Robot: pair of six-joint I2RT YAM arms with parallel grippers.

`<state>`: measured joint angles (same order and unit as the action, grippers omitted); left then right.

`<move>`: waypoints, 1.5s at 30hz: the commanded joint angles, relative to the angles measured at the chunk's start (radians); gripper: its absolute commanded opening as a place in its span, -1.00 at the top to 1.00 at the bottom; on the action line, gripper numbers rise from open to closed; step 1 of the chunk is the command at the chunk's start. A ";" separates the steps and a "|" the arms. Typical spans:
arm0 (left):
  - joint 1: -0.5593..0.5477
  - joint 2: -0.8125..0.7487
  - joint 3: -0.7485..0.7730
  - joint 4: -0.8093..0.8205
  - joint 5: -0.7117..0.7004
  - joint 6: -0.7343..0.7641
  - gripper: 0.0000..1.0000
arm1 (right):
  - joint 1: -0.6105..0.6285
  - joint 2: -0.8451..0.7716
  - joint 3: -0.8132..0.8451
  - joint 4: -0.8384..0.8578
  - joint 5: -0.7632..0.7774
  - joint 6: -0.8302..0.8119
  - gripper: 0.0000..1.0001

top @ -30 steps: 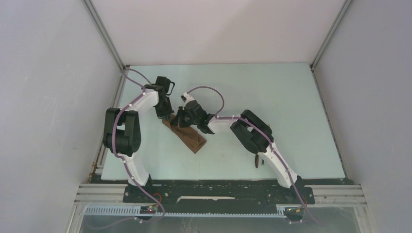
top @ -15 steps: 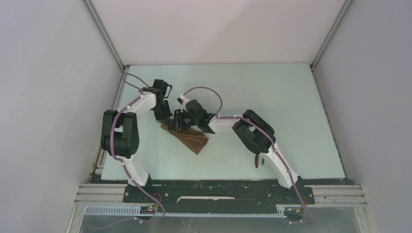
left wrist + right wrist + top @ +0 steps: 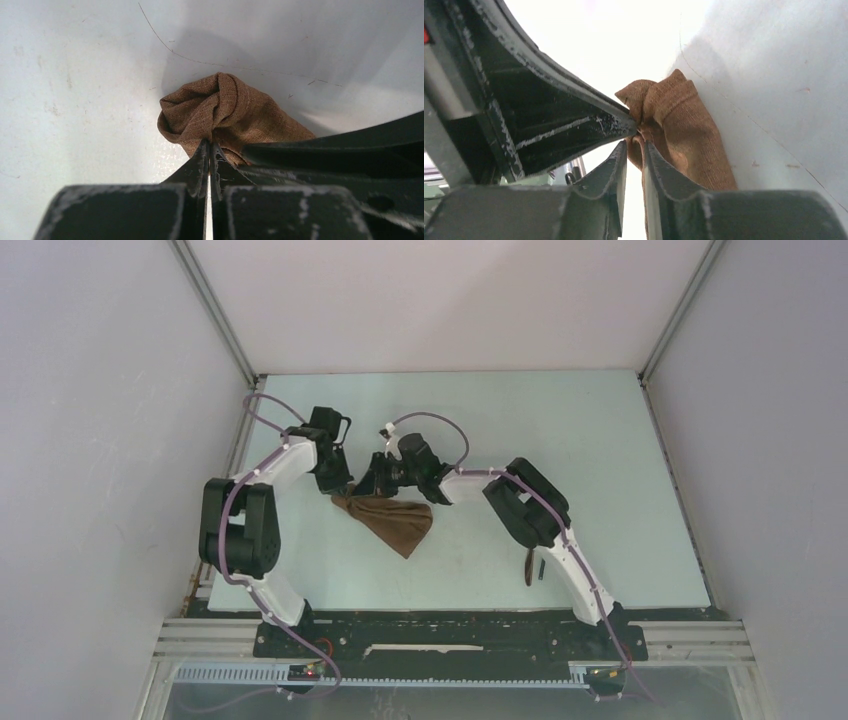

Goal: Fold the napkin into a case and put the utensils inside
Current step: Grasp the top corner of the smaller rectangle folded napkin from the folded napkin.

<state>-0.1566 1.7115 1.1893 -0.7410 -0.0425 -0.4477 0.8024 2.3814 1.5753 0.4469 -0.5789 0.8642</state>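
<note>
I see the napkin [image 3: 392,521] bunched just left of the table's [image 3: 600,440] centre, left pincer [image 3: 209,146] clamped on it, right pincer [image 3: 635,143] narrow on a fold. Only overhead shows the utensils [image 3: 531,567] at the near edge.

I see a pale green table [image 3: 600,470] across mid-frame, white walls [image 3: 100,440] at left, right and top, aluminium posts [image 3: 216,315] at the upper corners, and a black plate [image 3: 450,628] and slotted grey duct [image 3: 450,677] along the bottom.
</note>
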 commanded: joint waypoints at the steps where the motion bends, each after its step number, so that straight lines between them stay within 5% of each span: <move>1: 0.003 -0.049 0.003 0.026 0.021 -0.015 1.00 | 0.011 0.056 0.076 0.011 -0.008 0.048 0.55; 10: 0.003 -0.040 0.008 0.035 0.034 -0.023 1.00 | 0.078 0.089 0.083 -0.029 0.085 0.057 0.99; 17: 0.007 0.007 0.013 0.050 0.029 -0.047 1.00 | 0.126 0.074 0.119 -0.138 0.293 -0.015 1.00; 23: 0.026 0.048 0.061 0.053 0.117 -0.051 1.00 | 0.111 0.077 0.076 -0.143 0.290 0.035 1.00; 24: 0.026 0.042 0.065 0.053 0.126 -0.051 0.94 | 0.109 0.070 0.067 -0.142 0.289 0.032 1.00; 28: 0.032 -0.056 0.036 0.071 0.148 -0.050 0.10 | 0.095 0.046 0.037 -0.126 0.278 0.037 1.00; 32: 0.077 -0.194 -0.053 0.119 0.162 -0.083 -0.07 | 0.084 0.034 0.018 -0.106 0.276 0.037 1.00; 34: 0.111 -0.235 -0.100 0.149 0.171 -0.109 0.05 | 0.083 0.036 0.020 -0.105 0.273 0.039 1.00; 39: 0.197 -0.194 -0.168 0.218 0.269 -0.153 0.99 | 0.083 0.036 0.019 -0.103 0.276 0.036 1.00; 45: 0.200 -0.086 -0.174 0.285 0.311 -0.161 1.00 | 0.085 0.040 0.023 -0.104 0.274 0.033 1.00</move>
<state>0.0460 1.5852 1.0214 -0.5308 0.1978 -0.5865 0.8913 2.4462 1.6230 0.4065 -0.3408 0.9154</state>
